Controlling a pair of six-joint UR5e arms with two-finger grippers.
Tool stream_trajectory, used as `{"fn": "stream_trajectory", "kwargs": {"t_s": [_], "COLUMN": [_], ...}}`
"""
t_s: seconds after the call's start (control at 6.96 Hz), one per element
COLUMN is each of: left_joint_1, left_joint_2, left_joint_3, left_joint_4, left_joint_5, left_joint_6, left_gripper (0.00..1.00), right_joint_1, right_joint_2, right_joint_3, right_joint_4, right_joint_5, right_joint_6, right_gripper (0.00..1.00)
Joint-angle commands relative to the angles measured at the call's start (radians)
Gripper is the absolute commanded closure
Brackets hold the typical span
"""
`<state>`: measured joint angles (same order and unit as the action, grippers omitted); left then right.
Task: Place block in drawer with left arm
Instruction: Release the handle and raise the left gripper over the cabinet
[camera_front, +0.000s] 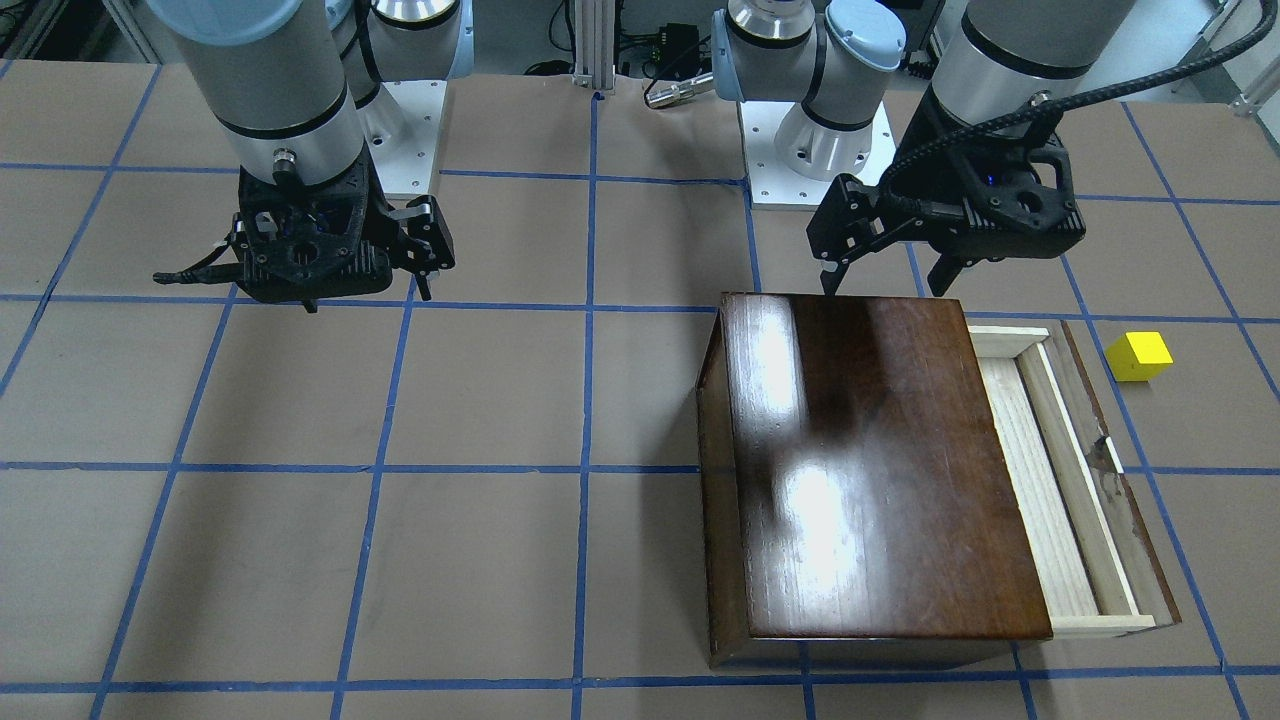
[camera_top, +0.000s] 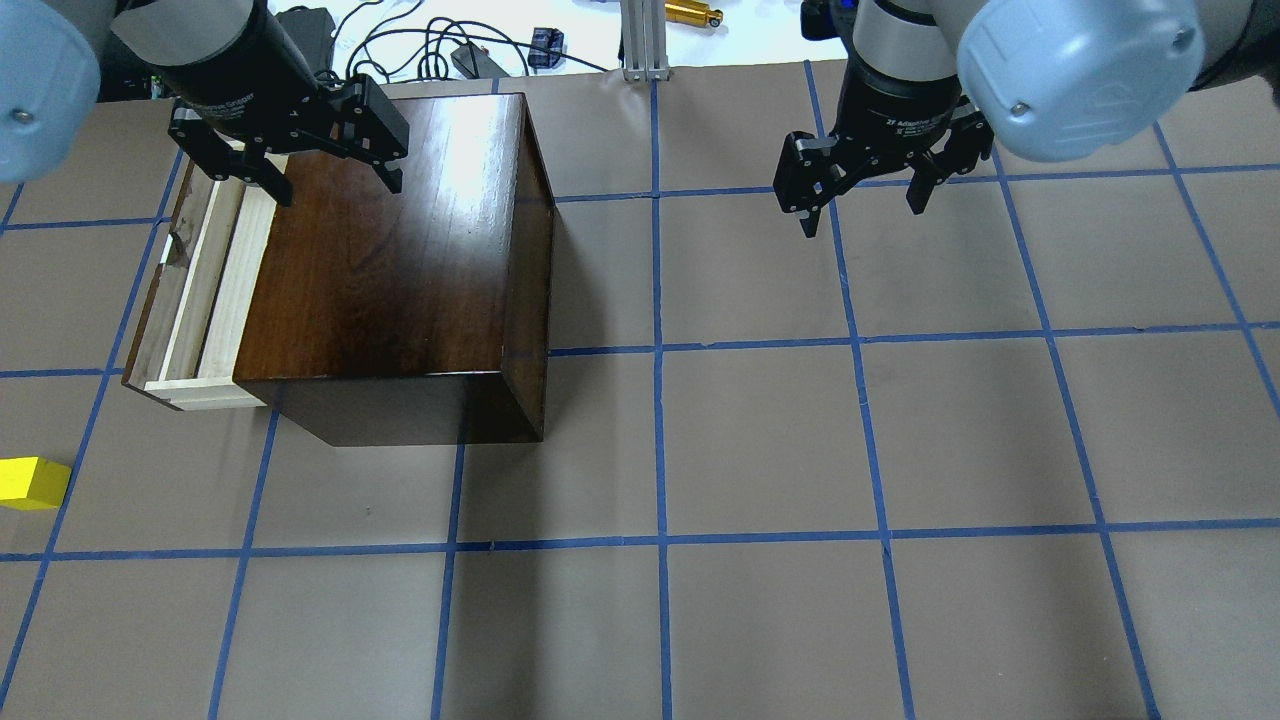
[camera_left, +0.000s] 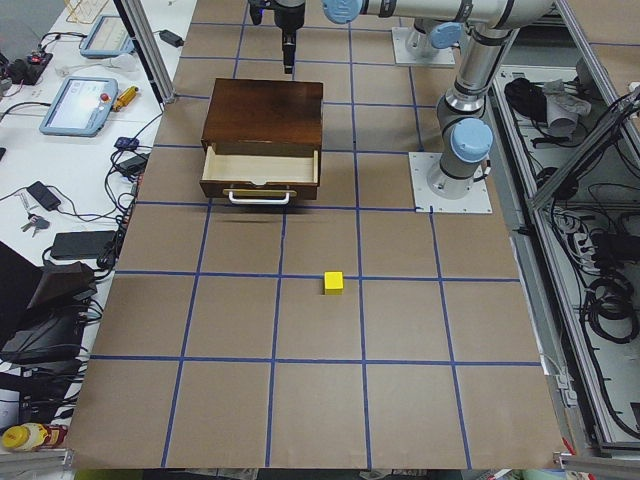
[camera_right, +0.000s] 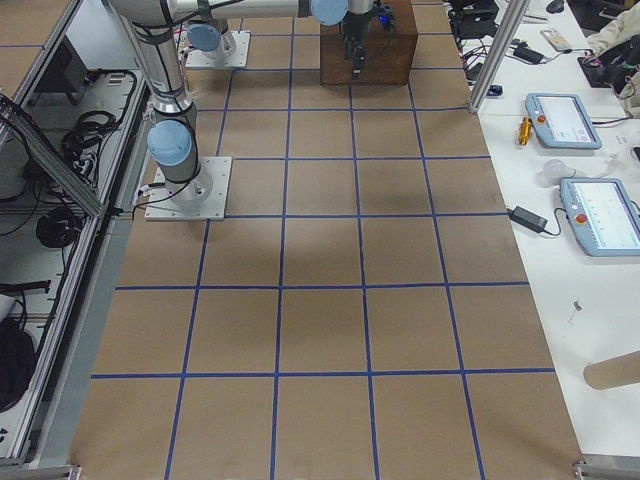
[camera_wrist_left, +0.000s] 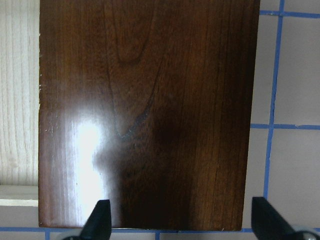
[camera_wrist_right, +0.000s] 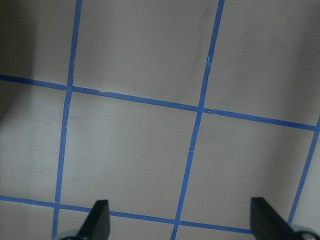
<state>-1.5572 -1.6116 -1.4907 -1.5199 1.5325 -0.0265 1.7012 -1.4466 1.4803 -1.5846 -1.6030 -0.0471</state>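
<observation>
Left end effector (camera_top: 335, 187) spread over box (camera_top: 400, 250), drawer (camera_top: 215, 290) open, block (camera_top: 30, 482) well apart

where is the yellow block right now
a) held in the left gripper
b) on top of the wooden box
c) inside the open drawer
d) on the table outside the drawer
d: the yellow block lies on the table past the front panel of the drawer; the left gripper is open and empty.
</observation>
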Motion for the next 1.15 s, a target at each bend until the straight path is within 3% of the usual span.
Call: {"fn": "stream_trajectory", "kwargs": {"t_s": [0.0,0.57,1.01], "left_joint_1": [-0.006,0.017,0.193], "left_joint_2": [0.004,0.004,0.035], "left_joint_3": [-0.007,0.004,0.016], "left_joint_4": [0.015,0.006,-0.095], "left_joint_5": [0.015,0.015,0.015], "left_joint_6": [0.000,0.067,0.476], "left_gripper": [0.00,0.00,0.00], "right_joint_1": [0.000,0.000,0.000], "right_joint_2": [0.000,0.000,0.000], "right_joint_3": [0.000,0.000,0.000], "right_joint_4": [0.000,0.000,0.000], "right_joint_5": [0.000,0.000,-0.002], "right_joint_6": [0.000,0.000,0.000], "right_gripper": [0.00,0.00,0.00]}}
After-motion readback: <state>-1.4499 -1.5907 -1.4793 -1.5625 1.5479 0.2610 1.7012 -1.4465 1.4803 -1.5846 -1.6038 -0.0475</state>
